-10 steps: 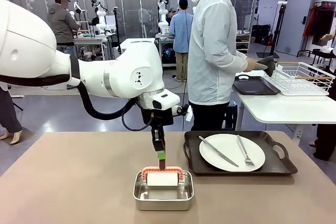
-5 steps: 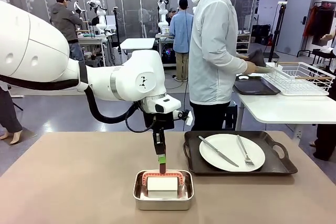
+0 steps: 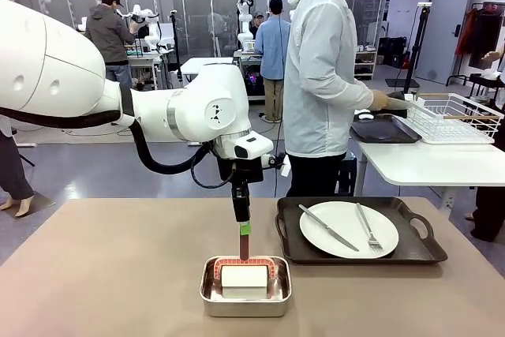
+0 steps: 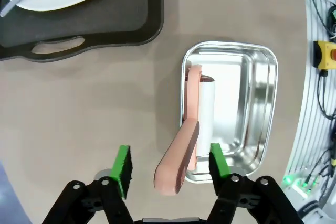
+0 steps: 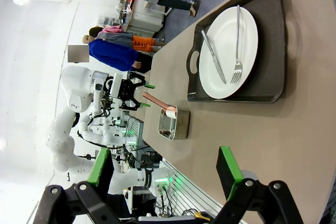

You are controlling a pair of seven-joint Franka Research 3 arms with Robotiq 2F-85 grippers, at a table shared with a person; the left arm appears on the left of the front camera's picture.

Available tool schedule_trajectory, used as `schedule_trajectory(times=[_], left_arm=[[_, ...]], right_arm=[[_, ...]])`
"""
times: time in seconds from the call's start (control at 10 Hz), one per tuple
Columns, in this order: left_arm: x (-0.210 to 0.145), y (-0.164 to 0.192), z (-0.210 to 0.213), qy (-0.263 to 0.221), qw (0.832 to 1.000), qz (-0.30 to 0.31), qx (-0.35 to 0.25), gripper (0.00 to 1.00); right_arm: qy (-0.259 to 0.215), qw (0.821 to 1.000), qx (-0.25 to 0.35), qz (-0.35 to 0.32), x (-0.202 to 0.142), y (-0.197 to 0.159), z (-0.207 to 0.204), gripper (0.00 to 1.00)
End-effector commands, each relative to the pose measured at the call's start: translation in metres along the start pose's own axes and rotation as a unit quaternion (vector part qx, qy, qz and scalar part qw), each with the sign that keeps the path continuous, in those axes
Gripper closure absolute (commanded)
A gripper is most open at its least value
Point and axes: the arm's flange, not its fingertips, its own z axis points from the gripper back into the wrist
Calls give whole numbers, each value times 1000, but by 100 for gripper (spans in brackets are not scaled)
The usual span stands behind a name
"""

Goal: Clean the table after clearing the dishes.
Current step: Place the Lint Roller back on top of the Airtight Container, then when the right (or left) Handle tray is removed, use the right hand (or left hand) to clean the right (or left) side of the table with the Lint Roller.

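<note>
Left gripper (image 4: pixel 170 157) spread, pink roller handle (image 4: pixel 181 145) between 2 pads (image 4: pixel 123 163), above steel pan (image 4: pixel 265 93); right gripper (image 5: pixel 164 169) spread.

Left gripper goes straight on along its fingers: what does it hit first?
Likely the pink roller handle, which rises between the open fingers of the left gripper. Beneath that is the steel pan. Depth is unclear.

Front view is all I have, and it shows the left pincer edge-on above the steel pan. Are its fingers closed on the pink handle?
Observer: No. The left wrist view shows the left pincer open, with the pink handle between its green pads and gaps on both sides.
Operator: And the right pincer?
Observer: The right wrist view shows the right pincer open and empty, over the table, facing the tray with the plate.
</note>
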Motion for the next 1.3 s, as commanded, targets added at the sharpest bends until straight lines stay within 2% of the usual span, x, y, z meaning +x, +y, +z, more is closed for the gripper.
schedule_trajectory(times=[0.0,0.4,0.5,1.2], left_arm=[[-1,-4,5,4,1000,9,11,0],[-6,-7,14,6,999,21,27,0],[2,0,7,-3,1000,4,6,0],[2,0,7,-3,1000,4,6,0]], right_arm=[[1,1000,4,2,-2,3,1,0],[1,1000,4,2,-2,3,1,0],[1,1000,4,2,-2,3,1,0],[1,1000,4,2,-2,3,1,0]])
